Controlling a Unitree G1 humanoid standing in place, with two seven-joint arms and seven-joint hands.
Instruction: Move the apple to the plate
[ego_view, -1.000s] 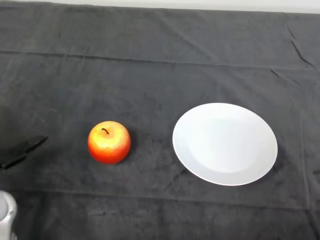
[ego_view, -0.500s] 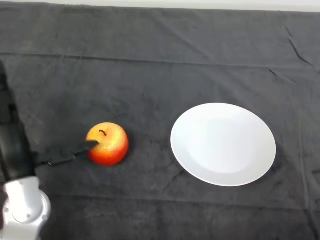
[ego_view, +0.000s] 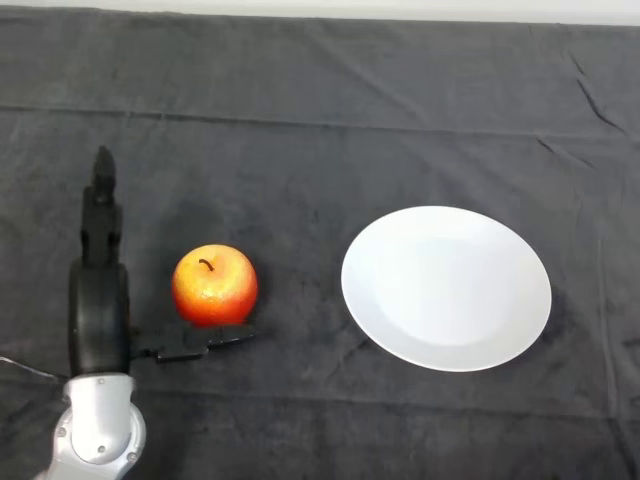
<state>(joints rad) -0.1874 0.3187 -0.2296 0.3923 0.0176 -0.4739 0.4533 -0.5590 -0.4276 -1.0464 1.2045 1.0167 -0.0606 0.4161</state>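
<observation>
A red and yellow apple (ego_view: 214, 285) with a dark stem sits upright on the dark cloth, left of centre. A white round plate (ego_view: 446, 287) lies to its right, with a gap between them and nothing on it. My left hand (ego_view: 100, 310) stands just left of the apple, open. Its fingers (ego_view: 101, 210) stretch straight away from me along the apple's left side, and its thumb (ego_view: 205, 341) reaches right under the apple's near edge. The apple lies in the angle between thumb and fingers, and I cannot tell whether either touches it.
The dark cloth (ego_view: 330, 120) covers the whole table, with creases across the far part and at the right. The silver-grey forearm (ego_view: 95, 430) comes in at the lower left corner.
My hand has come further in from the left and turned: the fingers now point away along the apple's left, and the thumb has moved from the apple's left side to its near edge. The apple has not moved.
</observation>
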